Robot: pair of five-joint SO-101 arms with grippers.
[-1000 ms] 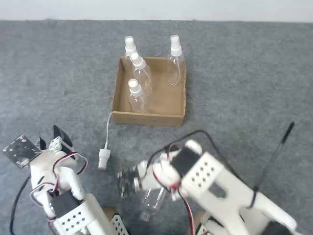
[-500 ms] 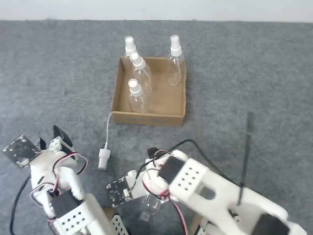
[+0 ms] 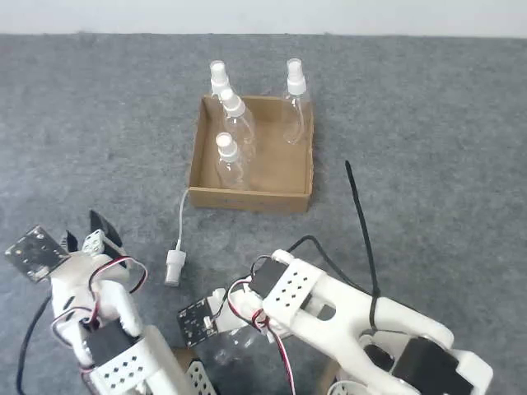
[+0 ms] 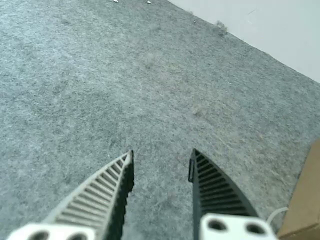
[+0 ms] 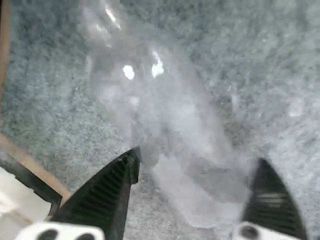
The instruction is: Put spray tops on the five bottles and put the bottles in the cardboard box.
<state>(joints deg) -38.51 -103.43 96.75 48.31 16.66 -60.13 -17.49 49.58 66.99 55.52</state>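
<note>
— Right gripper (image 5: 197,161)?
— Spread wide, straddling the clear plastic bottle (image 5: 150,100) lying on the grey carpet (image 4: 100,75); not clamped, probably lined up to grasp it for capping.
— Left gripper (image 4: 162,154)?
— Apart too, empty, hovering over carpet. Likely parked for the loose white spray top with tube (image 3: 174,265), just beside the brown cardboard box (image 3: 251,200) holding capped bottles (image 3: 226,160).

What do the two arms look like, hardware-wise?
White shells with hole-grid plates on left arm and right arm, plus red, black and white wires. On the left gripper, one pale ridged finger, one black; the right gripper has black ridged fingers.
</note>
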